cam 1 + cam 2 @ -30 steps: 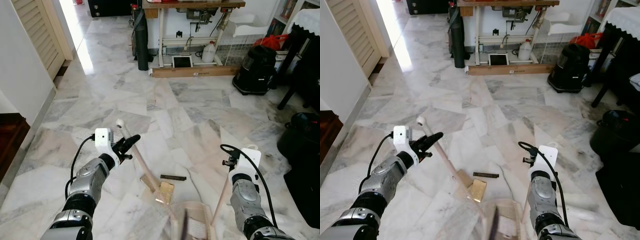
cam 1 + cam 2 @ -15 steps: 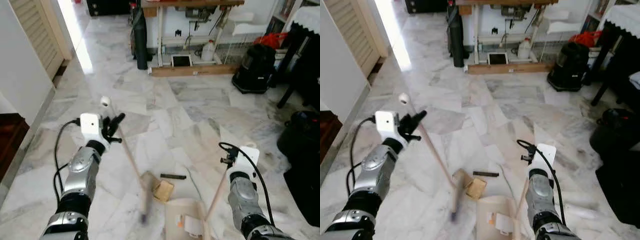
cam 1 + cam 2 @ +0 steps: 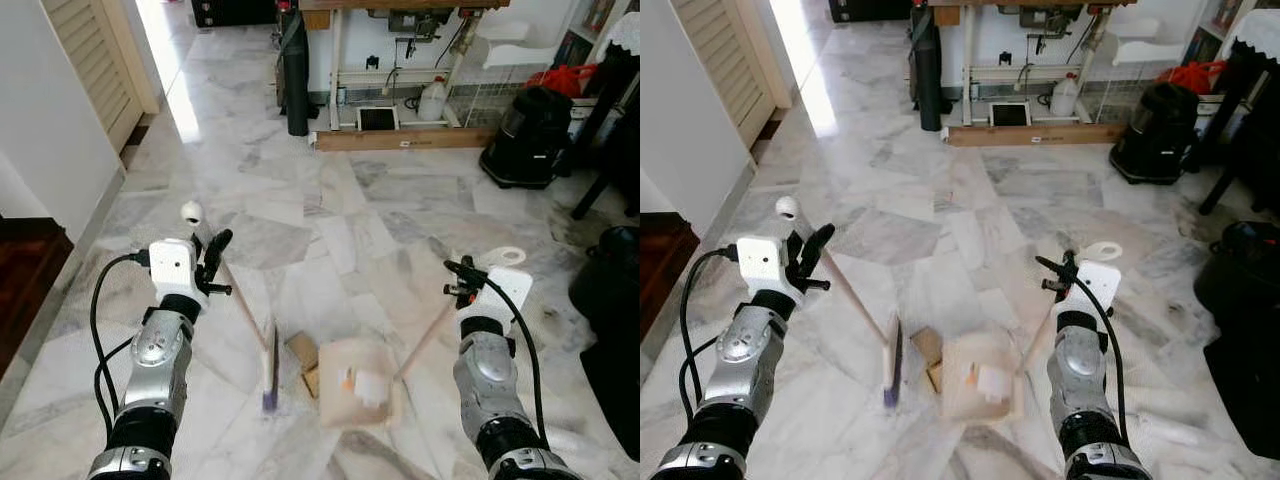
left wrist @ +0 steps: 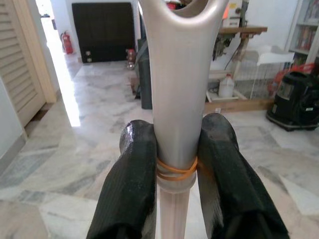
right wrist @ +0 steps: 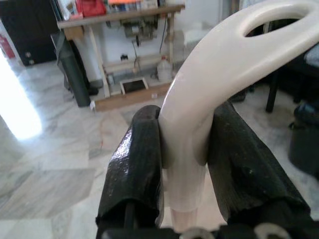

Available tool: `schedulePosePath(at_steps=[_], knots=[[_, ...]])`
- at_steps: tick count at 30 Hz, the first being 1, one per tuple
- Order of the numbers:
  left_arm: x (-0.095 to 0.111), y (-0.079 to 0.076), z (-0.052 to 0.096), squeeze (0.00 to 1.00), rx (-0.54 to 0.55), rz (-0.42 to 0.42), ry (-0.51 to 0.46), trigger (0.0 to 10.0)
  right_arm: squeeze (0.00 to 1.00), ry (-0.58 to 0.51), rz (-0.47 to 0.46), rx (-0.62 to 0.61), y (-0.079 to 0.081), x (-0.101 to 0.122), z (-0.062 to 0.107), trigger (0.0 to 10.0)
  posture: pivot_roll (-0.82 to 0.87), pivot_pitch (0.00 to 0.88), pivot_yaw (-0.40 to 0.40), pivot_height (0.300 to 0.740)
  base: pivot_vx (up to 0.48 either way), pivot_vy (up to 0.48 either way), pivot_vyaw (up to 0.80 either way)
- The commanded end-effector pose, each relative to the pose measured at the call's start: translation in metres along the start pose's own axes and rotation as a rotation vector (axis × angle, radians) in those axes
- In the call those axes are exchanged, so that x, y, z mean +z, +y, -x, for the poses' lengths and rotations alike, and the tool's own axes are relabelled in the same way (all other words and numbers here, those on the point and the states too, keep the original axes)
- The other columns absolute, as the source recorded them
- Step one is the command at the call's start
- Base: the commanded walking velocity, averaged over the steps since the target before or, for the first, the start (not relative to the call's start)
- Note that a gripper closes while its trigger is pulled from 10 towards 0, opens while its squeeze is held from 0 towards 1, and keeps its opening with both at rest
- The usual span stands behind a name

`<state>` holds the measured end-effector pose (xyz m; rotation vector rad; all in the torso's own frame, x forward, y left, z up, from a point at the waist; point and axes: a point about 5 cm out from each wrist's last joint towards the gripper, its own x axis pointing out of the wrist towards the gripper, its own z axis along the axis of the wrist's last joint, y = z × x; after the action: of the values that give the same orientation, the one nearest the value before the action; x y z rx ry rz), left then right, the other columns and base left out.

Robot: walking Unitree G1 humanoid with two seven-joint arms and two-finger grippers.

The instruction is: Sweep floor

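Daylight enters via doorway (image 3: 170, 30) at 11 o'clock in head views; strong glare patch on marble floor (image 3: 185, 120) there, blown to white. Rest of room evenly lit, moderately bright. Soft shadows only, e.g. under workbench (image 3: 400, 60) at 12 o'clock. Head views sharp overall, some motion blur on dustpan; slight wide-angle stretch at edges. L wrist view: black fingers (image 4: 132, 189) and broom handle (image 4: 177, 99) close-up, a bit soft; glare strip on floor near 9 o'clock. R wrist view: dustpan handle (image 5: 214, 84) near-field soft, backgrd hazy; white glare at 9 o'clock.
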<state>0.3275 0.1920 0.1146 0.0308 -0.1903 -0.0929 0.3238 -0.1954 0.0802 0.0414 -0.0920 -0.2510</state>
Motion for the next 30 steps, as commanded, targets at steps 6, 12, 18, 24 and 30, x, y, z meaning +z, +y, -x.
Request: schedulePosePath(at_steps=[6, 12, 18, 24, 30], knots=[[-0.001, 0.01, 0.004, 0.0, 0.055, -0.014, -0.019, 10.0, 0.0, -0.093, -0.002, 0.037, 0.011, 0.017, -0.003, 10.0, 0.03, 0.0, -0.014, 0.74, 0.0, 0.0, 0.0], [0.003, 0.013, 0.005, 0.0, 0.06, -0.04, -0.049, 10.0, 0.0, -0.131, -0.023, 0.018, 0.006, 0.02, 0.002, 10.0, 0.03, 0.0, -0.014, 0.74, 0.0, 0.0, 0.0], [0.002, 0.006, 0.004, 0.0, 0.044, -0.057, -0.052, 10.0, 0.0, -0.145, 0.0, 0.013, -0.001, 0.02, 0.009, 10.0, 0.01, 0.0, -0.029, 0.74, 0.0, 0.0, 0.0], [0.002, -0.002, 0.002, 0.0, 0.038, -0.049, -0.064, 10.0, 0.0, -0.16, 0.016, 0.007, -0.007, 0.025, 0.007, 10.0, 0.0, 0.0, -0.037, 0.74, 0.0, 0.0, 0.58], [0.0, -0.002, 0.003, 0.0, 0.041, -0.048, -0.062, 10.0, 0.0, -0.166, 0.007, -0.002, -0.006, 0.027, 0.01, 10.0, -0.02, 0.0, -0.024, 0.74, 0.0, 0.0, 0.77]])
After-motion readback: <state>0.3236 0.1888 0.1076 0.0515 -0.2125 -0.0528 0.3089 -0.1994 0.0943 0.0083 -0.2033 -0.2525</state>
